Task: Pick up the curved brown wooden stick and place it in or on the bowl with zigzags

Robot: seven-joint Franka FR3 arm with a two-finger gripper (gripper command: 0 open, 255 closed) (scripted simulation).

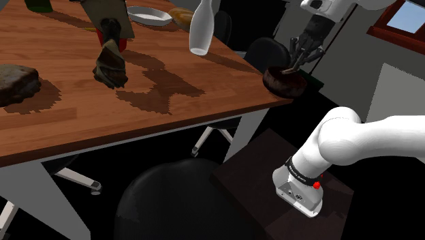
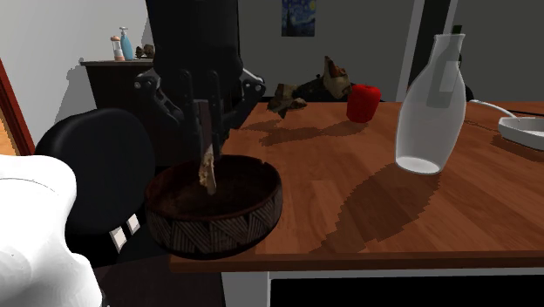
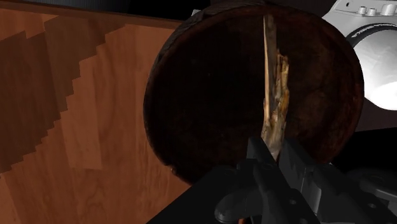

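Black gripper (image 2: 207, 144), jaws closed narrowly on the curved brown stick (image 2: 207, 177), holds it upright over the hollow of the dark zigzag-carved bowl (image 2: 222, 228) at the wooden table's (image 2: 349, 205) corner — a white carafe (image 2: 429, 96) stands at the bowl's two o'clock.

Dark brown bowl (image 2: 218, 228), pale zigzags; stick (image 3: 275, 108) seemingly mottled tan.

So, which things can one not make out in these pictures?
Lower tip of the stick: second exterior view, the dark inside of the bowl leaves unclear whether it touches the bottom.
Grip of the hand on the stick: shoulder view, too small.
The white plate: second exterior view, cut by the right edge.
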